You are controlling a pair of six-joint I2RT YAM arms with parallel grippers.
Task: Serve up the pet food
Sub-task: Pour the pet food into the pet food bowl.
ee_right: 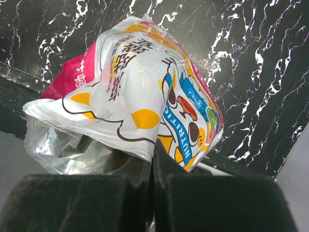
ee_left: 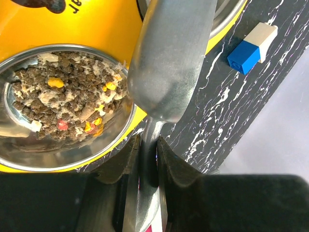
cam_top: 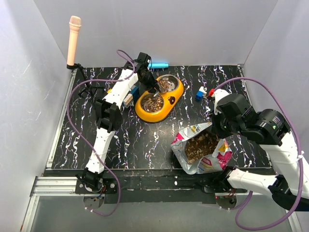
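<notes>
Three plain white walls [cam_top: 193,29] close in one black table [cam_top: 145,140] veined with white; my two arms are bolted at its near edge.

One foil bag [cam_top: 212,162], white with blue and pink print, lies open-mouthed at the near right. My right gripper [ee_right: 153,159] is closed tight on its edge, with the film pinched between the fingers.

One yellow double bowl [cam_top: 176,94] sits at the middle rear, holding two steel cups. One pale pink rod [cam_top: 74,38] stands upright at the rear left corner.

One metal spoon [ee_left: 169,63] is clamped by its handle in my left gripper [ee_left: 148,145], whose fingers are narrow around it. Its scoop is above the yellow rim between the two cups. I see only its underside, so I cannot tell whether it carries anything.

One cyan bar [cam_top: 158,65] lies behind the bowl. One blue-and-white block [ee_left: 251,46] lies on the table beside the bowl, and a second one [cam_top: 200,93] sits well to the right, with a small red piece [cam_top: 211,92] beside it.

The pet food [cam_top: 200,142] lies in three places: a brown heap inside the bag, and a layer in each steel cup. The near cup's layer is mixed with a few yellow, red and pale bits.
</notes>
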